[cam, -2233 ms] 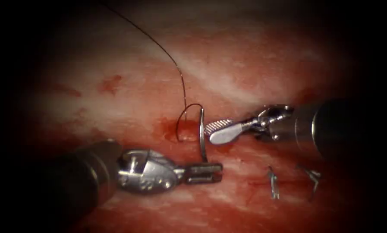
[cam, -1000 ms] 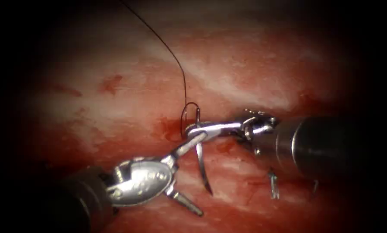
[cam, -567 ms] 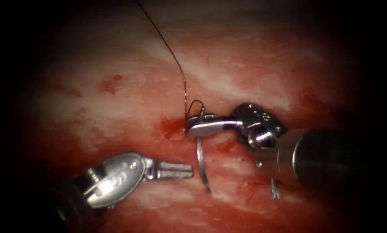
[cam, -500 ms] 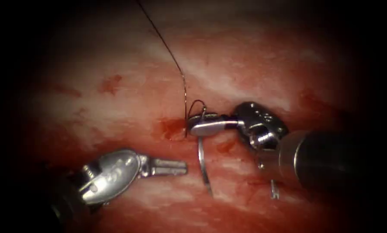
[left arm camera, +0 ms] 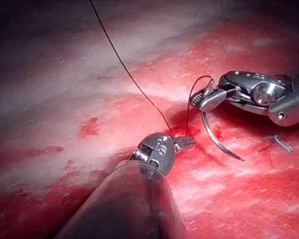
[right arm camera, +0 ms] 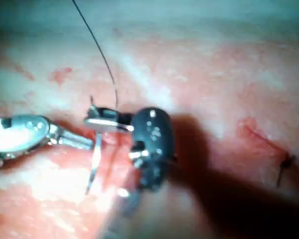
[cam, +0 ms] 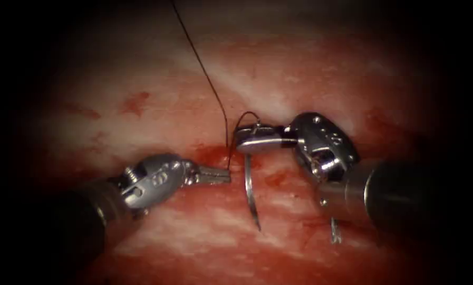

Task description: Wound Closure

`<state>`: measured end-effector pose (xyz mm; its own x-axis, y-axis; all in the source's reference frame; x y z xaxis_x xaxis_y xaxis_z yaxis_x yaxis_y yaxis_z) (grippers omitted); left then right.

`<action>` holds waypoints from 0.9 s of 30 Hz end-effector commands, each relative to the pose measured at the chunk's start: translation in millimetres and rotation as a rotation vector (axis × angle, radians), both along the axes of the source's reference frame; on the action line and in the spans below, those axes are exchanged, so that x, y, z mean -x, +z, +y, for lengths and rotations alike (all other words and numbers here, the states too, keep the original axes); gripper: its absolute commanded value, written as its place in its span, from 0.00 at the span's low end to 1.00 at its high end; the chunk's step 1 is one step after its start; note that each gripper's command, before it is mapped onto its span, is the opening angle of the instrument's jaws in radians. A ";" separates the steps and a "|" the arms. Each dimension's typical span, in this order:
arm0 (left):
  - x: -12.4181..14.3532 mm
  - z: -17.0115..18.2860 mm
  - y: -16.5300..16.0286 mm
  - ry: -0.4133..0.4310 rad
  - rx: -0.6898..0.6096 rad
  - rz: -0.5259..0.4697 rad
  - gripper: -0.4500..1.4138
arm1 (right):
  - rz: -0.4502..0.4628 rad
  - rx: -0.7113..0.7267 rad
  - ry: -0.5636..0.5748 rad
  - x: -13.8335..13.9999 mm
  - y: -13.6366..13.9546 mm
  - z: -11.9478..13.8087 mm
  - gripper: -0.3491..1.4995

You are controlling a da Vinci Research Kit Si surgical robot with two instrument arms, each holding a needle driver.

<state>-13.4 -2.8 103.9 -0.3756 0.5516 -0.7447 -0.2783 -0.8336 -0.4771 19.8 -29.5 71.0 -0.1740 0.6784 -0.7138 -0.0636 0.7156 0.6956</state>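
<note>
My right tool comes in from the right, its jaws shut on the curved needle near its tail end. The needle hangs down from the jaws, its tip free above the tissue. Dark thread runs from the tail in a small loop, dips into a patch of red fluid, and a long strand rises up and out of the picture. My left tool lies left of the needle, jaws shut and holding nothing, tips right at the point where the thread meets the tissue. The left wrist view gives the same: left tool, needle, right tool.
Cut ends of thread from an earlier stitch stand below the right tool's shaft; they also show in the left wrist view as cut ends. Red fluid stains the tissue around the tools, with a smaller red mark farther left.
The left tool's jaws shut after letting go of the needle, dropped away, then rose up and right to the thread's entry point. The right tool, holding the needle, lifted it slightly.
</note>
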 end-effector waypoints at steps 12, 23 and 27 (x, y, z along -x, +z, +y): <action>0.8 0.8 6.1 0.056 -0.061 0.114 0.00 | -0.019 0.102 0.011 -0.7 1.3 -0.3 0.00; 1.1 0.8 7.9 0.181 -0.134 0.191 0.00 | -0.044 0.183 0.026 -0.9 3.3 0.6 0.00; 1.2 1.0 7.8 0.219 -0.157 0.199 0.00 | -0.051 0.224 0.038 -1.1 3.8 1.0 0.00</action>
<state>-14.0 -1.6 111.0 -0.6388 0.5390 -0.5490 -0.1921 -0.8027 -0.5646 20.4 -28.0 74.0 -0.1551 0.4825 -0.8620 -0.1302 0.8550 0.5020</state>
